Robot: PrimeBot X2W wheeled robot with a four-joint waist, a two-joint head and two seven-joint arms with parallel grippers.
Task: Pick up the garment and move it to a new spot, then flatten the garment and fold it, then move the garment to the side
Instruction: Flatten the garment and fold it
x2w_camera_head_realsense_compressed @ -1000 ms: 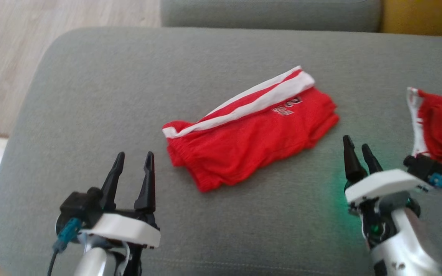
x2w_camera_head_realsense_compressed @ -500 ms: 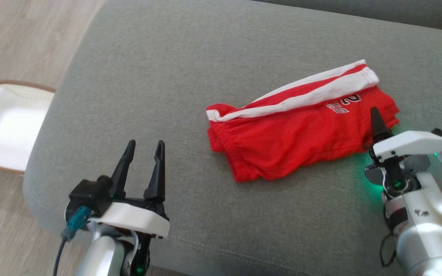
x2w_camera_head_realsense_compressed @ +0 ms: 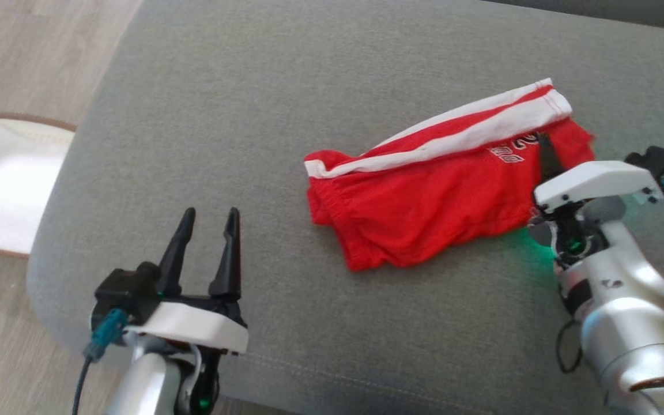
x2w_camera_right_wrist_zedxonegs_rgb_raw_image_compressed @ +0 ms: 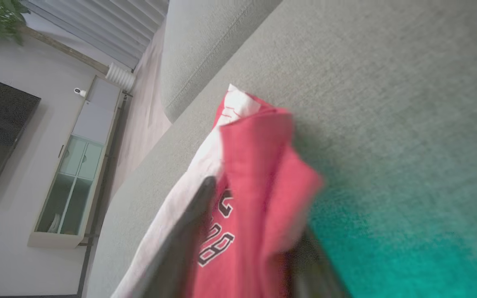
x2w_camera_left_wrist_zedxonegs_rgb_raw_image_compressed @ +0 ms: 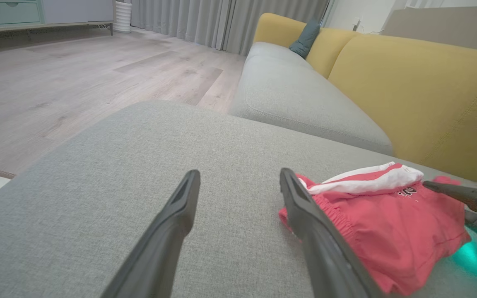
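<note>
Garment [x2w_camera_head_realsense_compressed: 436, 196], red shorts w/ white stripe, is seen bunched in layers on sofa cushion [x2w_camera_head_realsense_compressed: 251, 86], right of its middle. Within the last sec, right gripper [x2w_camera_head_realsense_compressed: 546, 153] has been brought from bare cushion onto garment's right end. Its fingers are set either side of fabric & narrowing; firm hold can't be told. Left gripper [x2w_camera_head_realsense_compressed: 210, 216] is kept wide, empty, near front-left corner. A pickup is judged under way, either for the new spot or for the side.

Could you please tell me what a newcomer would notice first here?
The bright red garment with a white stripe lies crumpled on the grey sofa cushion. The right gripper straddles its right end, a green light glowing beneath; the left gripper hangs open at lower left.
</note>
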